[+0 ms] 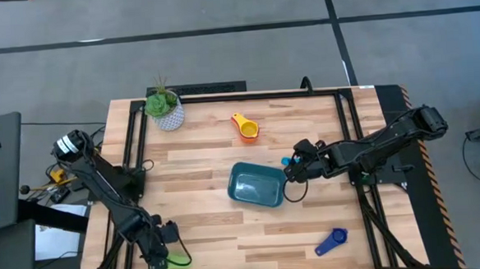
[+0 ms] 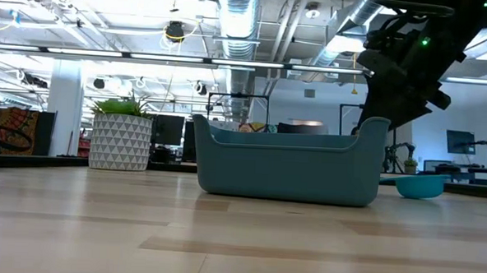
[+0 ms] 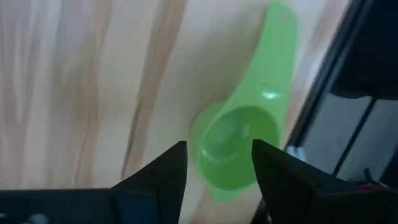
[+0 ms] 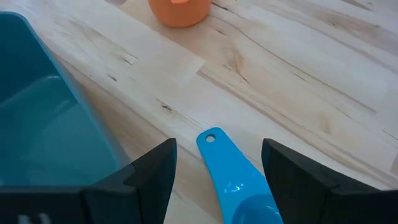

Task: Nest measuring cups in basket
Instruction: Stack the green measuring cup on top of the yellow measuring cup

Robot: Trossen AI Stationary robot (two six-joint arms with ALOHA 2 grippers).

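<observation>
The teal basket [image 1: 257, 185] sits mid-table on its base. My right gripper [image 1: 294, 169] hovers open just past the basket's right end, its fingers either side of a light blue cup [image 4: 231, 174]. That cup lies on the table [image 2: 418, 187] beside the basket [image 2: 292, 163]. My left gripper [image 1: 159, 259] is open at the table's near left corner, its fingers either side of the bowl of a green cup [image 3: 239, 146] lying on the wood. An orange cup [image 1: 247, 130] with a yellow cup nested on it lies toward the far edge. A dark blue cup [image 1: 331, 242] lies near right.
A white patterned pot with a green plant [image 1: 165, 110] stands at the far left of the table. Black frame rails [image 1: 348, 120] run along the left, right and far sides. Bare wood lies between the basket and the near edge.
</observation>
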